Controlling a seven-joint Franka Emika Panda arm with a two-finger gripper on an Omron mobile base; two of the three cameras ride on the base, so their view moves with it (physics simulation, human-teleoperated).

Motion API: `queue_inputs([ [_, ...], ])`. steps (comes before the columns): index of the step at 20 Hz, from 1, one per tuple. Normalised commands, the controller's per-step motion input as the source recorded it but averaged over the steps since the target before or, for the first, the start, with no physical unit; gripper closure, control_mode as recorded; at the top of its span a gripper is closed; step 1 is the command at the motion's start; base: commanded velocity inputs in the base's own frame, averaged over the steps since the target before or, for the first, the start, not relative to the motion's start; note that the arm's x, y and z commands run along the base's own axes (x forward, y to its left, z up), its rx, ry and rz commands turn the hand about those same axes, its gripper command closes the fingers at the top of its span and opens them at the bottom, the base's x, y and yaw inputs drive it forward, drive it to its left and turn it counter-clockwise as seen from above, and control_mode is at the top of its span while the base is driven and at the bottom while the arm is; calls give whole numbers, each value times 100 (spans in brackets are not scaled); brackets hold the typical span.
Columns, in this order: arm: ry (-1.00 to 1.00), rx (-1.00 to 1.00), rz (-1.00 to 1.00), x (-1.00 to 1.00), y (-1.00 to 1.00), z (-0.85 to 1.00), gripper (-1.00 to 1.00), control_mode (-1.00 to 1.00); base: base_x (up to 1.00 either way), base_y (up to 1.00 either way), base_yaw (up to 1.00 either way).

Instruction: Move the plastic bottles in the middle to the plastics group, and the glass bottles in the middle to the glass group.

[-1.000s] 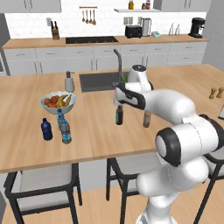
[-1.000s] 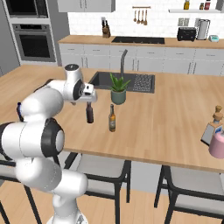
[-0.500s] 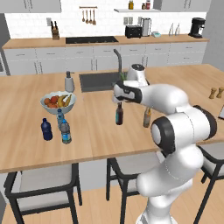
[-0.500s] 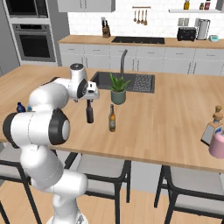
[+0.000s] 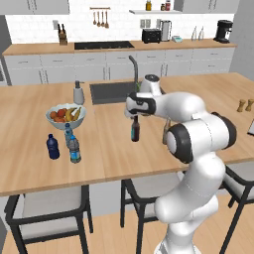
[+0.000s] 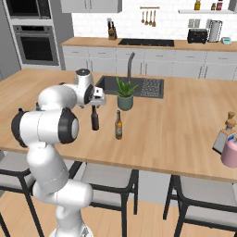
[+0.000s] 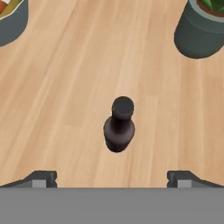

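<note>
Dark brown bottle [image 7: 119,127] stands untouched below the pincer [image 7: 112,178], spread fully wide, holding nothing

In the left base view, the slim amber glass beer bottle [image 5: 166,130] is mostly hidden behind the robot's white forearm. In the hand view, the dark grey plant pot [image 7: 202,30] is cut off by the top and right edges, and the grey fruit bowl [image 7: 12,21] by the top left corner.
</note>
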Motion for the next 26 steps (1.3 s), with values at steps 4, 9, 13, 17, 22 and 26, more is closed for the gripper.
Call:
queue_inputs([
  [4, 0, 0, 0, 28, -1, -16, -100, -100, 0, 0, 0],
  [9, 0, 0, 0, 24, 0, -12, -100, -100, 0, 0, 0],
  [13, 0, 0, 0, 17, 0, -14, -100, -100, 0, 0, 0],
  [17, 0, 0, 0, 15, 0, -12, -100, -100, 0, 0, 0],
  [22, 0, 0, 0, 11, 0, -13, -100, -100, 0, 0, 0],
  [26, 0, 0, 0, 6, 0, -7, -100, -100, 0, 0, 0],
])
